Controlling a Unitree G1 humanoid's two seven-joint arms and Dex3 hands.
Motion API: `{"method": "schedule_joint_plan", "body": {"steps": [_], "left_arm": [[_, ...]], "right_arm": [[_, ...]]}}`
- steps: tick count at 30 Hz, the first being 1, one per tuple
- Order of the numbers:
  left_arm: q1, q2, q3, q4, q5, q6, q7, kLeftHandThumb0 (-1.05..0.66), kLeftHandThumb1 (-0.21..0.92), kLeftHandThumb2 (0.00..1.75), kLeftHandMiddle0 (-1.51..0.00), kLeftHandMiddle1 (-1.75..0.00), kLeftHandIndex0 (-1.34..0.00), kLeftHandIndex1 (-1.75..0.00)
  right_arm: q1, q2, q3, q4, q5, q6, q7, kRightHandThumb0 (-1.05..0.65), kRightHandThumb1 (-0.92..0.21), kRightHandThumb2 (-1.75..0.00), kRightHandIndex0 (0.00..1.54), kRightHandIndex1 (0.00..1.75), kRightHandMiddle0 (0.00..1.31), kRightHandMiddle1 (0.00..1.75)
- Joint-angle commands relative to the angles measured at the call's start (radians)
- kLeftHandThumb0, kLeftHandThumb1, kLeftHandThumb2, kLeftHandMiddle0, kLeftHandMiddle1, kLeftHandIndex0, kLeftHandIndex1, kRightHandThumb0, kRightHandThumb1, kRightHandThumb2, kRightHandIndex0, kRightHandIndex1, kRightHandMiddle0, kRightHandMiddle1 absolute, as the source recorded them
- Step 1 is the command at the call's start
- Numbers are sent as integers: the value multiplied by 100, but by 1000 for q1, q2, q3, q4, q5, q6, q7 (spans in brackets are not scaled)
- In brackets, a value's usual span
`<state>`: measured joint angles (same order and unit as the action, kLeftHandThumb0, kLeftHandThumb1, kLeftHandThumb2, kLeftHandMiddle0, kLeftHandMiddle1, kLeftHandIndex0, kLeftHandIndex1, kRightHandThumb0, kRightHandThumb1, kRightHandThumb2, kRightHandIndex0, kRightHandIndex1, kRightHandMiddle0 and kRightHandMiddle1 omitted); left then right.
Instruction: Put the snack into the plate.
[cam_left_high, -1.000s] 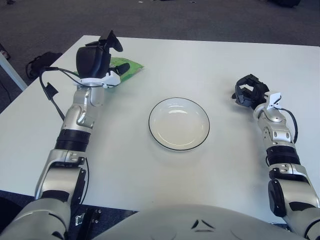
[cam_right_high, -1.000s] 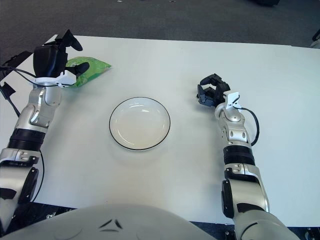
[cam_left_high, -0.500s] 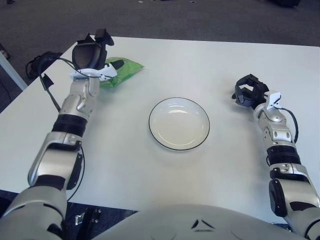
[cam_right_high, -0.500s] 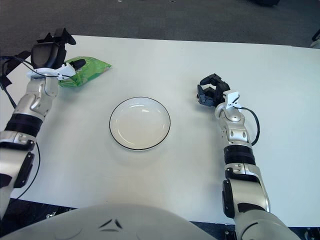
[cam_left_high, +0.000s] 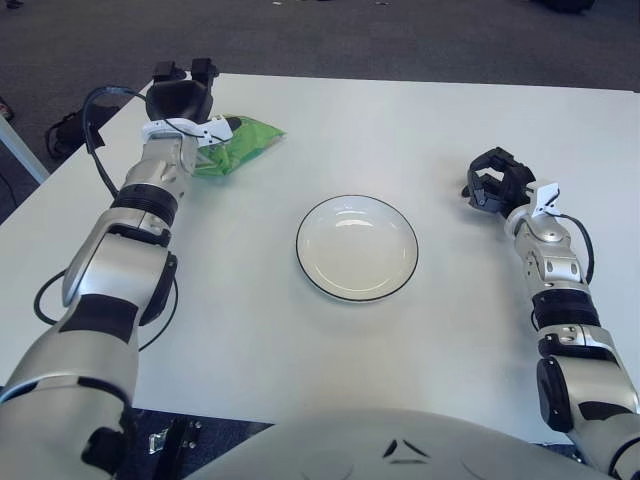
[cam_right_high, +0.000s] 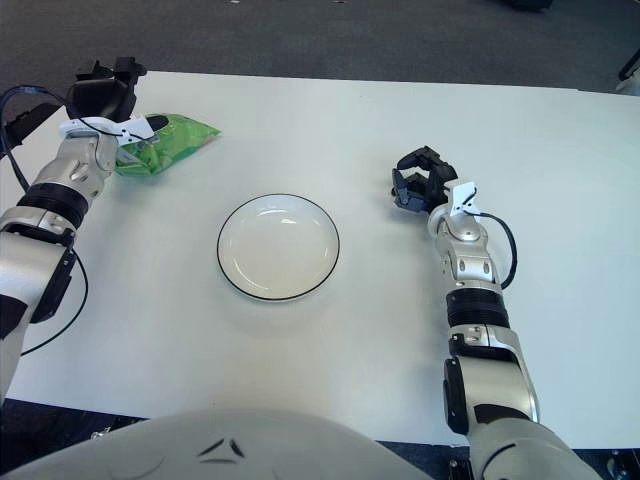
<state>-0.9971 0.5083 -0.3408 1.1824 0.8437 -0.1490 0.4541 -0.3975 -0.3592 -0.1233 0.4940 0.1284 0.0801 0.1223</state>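
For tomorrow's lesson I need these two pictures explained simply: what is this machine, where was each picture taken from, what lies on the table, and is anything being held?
This is a humanoid robot with two metal arms, each ending in a three-finger hand. Both pictures come from a stereo camera in its head, looking down at a white table, so they show one scene from slightly different spots. In the middle lies an empty white plate with a dark rim. At the far left corner lies a green snack bag. The left hand is stretched out to the bag's near end, over it, but a firm grasp cannot be seen. The right hand sits idle on the right, fingers curled, holding nothing.
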Motion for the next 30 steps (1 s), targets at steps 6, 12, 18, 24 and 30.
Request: {"method": "schedule_joint_plan", "body": {"steps": [6, 12, 18, 24, 30], "left_arm": [[-29, -38, -57, 89, -13, 55, 23, -94, 92, 78, 0, -37, 0, -62], [-48, -69, -80, 114, -30, 108, -36, -103, 92, 85, 0, -7, 0, -37], [-58, -108, -88, 127, -54, 170, -108, -105, 92, 90, 0, -1, 0, -22], [-46, -146, -83, 122, -88, 209, -145, -105, 92, 92, 0, 0, 0, -16], [-39, -175, -61, 111, -146, 233, -208, -105, 92, 94, 0, 0, 0, -12]], "right_arm": [[115, 37, 39, 92, -26, 111, 31, -1, -43, -113, 62, 155, 32, 175], [117, 36, 37, 91, -24, 109, 37, -1, -43, -113, 62, 154, 32, 175], [118, 35, 39, 88, -26, 109, 40, -1, -43, -113, 62, 154, 32, 175], [121, 34, 40, 83, -26, 110, 40, -1, -44, -113, 61, 156, 31, 175], [125, 35, 41, 71, -27, 114, 39, -1, -44, -113, 61, 157, 31, 175]]}}
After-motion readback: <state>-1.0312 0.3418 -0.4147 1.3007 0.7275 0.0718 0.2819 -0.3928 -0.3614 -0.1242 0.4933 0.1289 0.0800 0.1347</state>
